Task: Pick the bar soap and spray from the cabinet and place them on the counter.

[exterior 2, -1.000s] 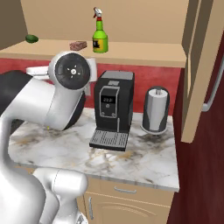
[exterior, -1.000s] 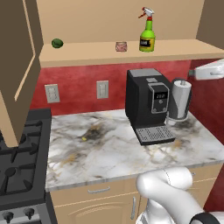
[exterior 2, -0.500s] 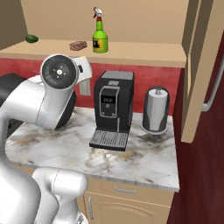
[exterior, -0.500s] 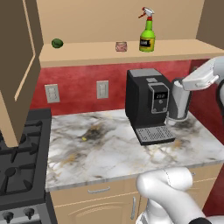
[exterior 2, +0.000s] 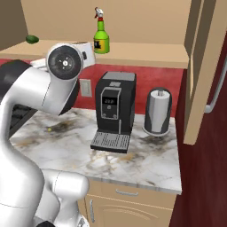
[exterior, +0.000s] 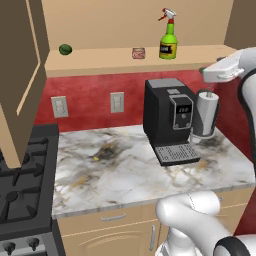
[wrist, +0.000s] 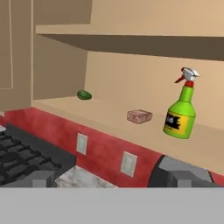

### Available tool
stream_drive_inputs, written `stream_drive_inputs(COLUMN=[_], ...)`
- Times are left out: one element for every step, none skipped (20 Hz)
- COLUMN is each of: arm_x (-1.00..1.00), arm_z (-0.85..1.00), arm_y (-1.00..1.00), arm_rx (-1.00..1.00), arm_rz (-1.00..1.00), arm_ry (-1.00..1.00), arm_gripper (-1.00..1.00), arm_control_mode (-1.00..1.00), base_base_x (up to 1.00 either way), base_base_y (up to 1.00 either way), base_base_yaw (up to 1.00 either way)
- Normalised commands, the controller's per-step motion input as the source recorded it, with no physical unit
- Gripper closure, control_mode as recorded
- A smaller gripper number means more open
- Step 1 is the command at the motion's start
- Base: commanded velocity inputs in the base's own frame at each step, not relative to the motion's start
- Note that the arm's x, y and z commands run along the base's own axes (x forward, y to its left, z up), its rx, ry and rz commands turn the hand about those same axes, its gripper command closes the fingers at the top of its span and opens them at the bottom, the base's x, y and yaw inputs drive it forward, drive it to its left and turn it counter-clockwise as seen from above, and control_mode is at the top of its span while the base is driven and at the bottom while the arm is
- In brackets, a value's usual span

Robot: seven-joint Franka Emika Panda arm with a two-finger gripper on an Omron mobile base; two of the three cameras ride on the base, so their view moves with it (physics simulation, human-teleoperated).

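The green spray (exterior: 169, 37) (exterior 2: 101, 35) (wrist: 180, 111) stands upright on the cabinet shelf (exterior: 110, 61) (wrist: 100, 111). The pinkish bar soap (exterior: 138, 53) (wrist: 139, 116) lies just to its left. My gripper (wrist: 114, 179) is open, with its fingertips (wrist: 41, 177) wide apart and nothing between them. It looks at the shelf from a distance, slightly above it. The marble counter (exterior: 115, 165) (exterior 2: 146, 159) lies under the shelf. In the left base view my white forearm (exterior: 222, 70) hangs at the right edge, near shelf height.
A small dark green ball (exterior: 65, 49) (wrist: 84, 94) sits at the shelf's left end. A black coffee machine (exterior: 170, 120) (exterior 2: 114, 111) and a grey canister (exterior: 206, 112) (exterior 2: 158, 111) stand on the counter. The stove (exterior: 20, 190) is left. Open cabinet doors (exterior: 20, 75) (exterior 2: 204, 66) flank the shelf.
My forearm has risen and shifted a little left, from beside the canister to shelf height. The gripper stays open. The soap and spray have not moved.
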Motion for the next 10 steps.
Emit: stream_drive_inputs(arm_x=[0.33, 0.4, 0.44, 0.49, 0.52, 0.54, 0.52, 0.5, 0.5, 0.46], arm_z=[0.41, 0.39, 0.39, 0.39, 0.4, 0.4, 0.36, 0.31, 0.28, 0.23], arm_y=[0.0, 0.0, 0.0, 0.0, 0.0, 0.0, 0.01, 0.02, 0.01, 0.02], arm_rx=[0.07, 0.06, 0.05, 0.06, 0.06, 0.08, 0.07, 0.07, 0.06, 0.05], arm_rz=[0.0, 0.0, -0.01, -0.03, -0.06, -0.07, -0.07, -0.07, -0.07, -0.06], arm_ry=[-0.06, -0.04, -0.03, -0.02, 0.0, 0.0, 0.0, 0.0, 0.0, 0.0], arm_gripper=[-1.0, -1.0, -1.0, -1.0, -1.0, -1.0, -1.0, -1.0, -1.0, -1.0], arm_control_mode=[-1.0, -1.0, -1.0, -1.0, -1.0, -1.0, -1.0, -1.0, -1.0, -1.0], base_base_x=[0.0, 0.0, 0.0, 0.0, 0.0, 0.0, 0.0, 0.0, 0.0, 0.0], base_base_y=[0.0, 0.0, 0.0, 0.0, 0.0, 0.0, 0.0, 0.0, 0.0, 0.0], base_base_yaw=[0.0, 0.0, 0.0, 0.0, 0.0, 0.0, 0.0, 0.0, 0.0, 0.0])
